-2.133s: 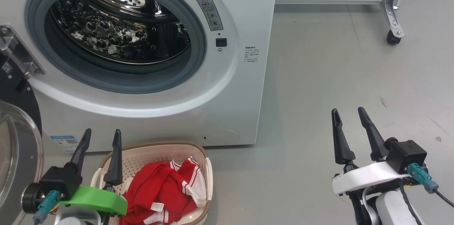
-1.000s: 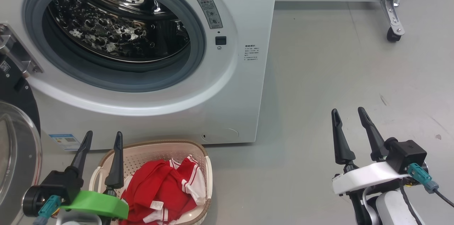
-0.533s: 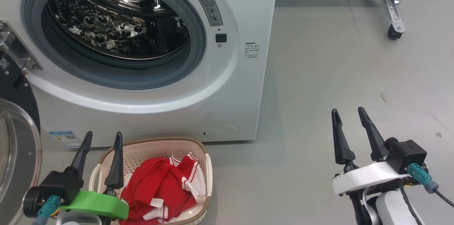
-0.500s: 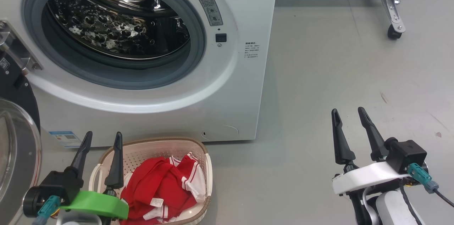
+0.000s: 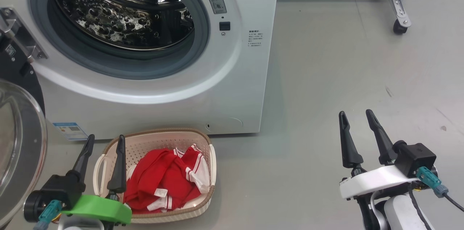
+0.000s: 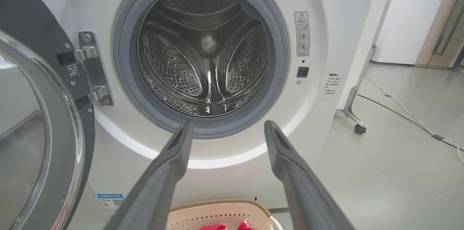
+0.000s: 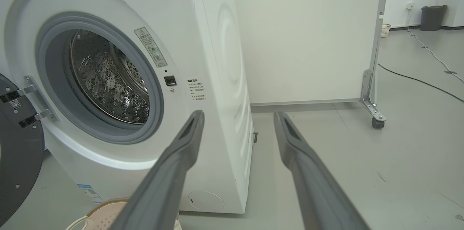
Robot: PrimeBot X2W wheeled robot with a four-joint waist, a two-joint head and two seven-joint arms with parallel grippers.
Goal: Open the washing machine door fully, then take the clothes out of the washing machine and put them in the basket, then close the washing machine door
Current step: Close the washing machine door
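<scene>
Down on the grey floor (image 5: pixel 326 78), the red clothes (image 5: pixel 163 183) with white stripe trim lie heaped in the cream basket (image 5: pixel 159 136), which sits just in front of the white washing machine (image 5: pixel 246 88), below its round mouth. The washing machine door (image 5: pixel 21 143) stands swung open on its hinge at the machine's left side, its clear glass bowl bulging at the left edge of the head view. Inside the grey rubber gasket (image 5: pixel 203 41), the perforated steel drum (image 6: pixel 203 52) catches the light. A small blue label (image 5: pixel 70 131) marks the machine's lower left corner, near the basket. The left gripper (image 5: pixel 105 137) hangs at the basket's left end, pointing at the machine, its two dark fingers spread wide and holding nothing. The right gripper (image 5: pixel 355 112) hovers over bare floor well apart to the right, its fingers likewise spread wide and empty. A metal frame leg on a caster (image 5: pixel 398 29) stands at the far right.
</scene>
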